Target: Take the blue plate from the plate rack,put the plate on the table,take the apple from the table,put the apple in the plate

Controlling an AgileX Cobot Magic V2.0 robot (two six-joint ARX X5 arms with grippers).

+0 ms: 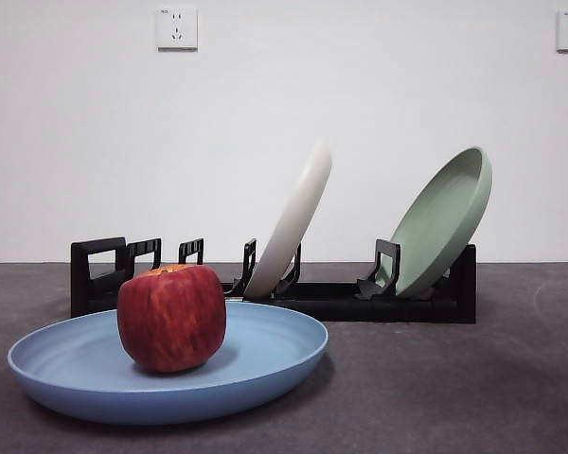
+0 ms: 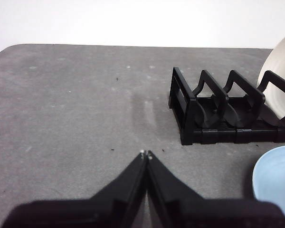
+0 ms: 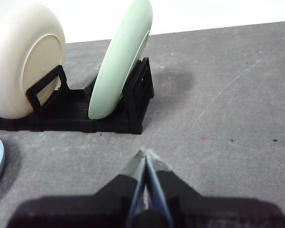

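**Apple resting in the blue plate, both arms clear**

The blue plate [image 1: 95,374] lies flat on the table [image 1: 454,397], at about 7 o'clock in the front view, in front of the plate rack [image 1: 360,301]. The apple [image 1: 171,317] sits upright inside the plate, at about the plate's middle, stem dimple turned up.

Behind, the black plate rack runs across the table. A cream-white plate [image 1: 293,222] leans in a slot near the rack's middle, and a pale green plate [image 1: 442,222] leans in the slot at the right end — at roughly 3 o'clock in the front view. The slots at the left end hold nothing.

The left end effector [image 2: 146,153] hangs over bare table with its jaws pressed together, gripping nothing; the rack's empty end and an edge of the blue plate show beside it. The right end effector [image 3: 145,153] also has its jaws closed and empty — it hangs over the table just in front of the rack end that carries the green plate.

Neither arm appears in the front view.
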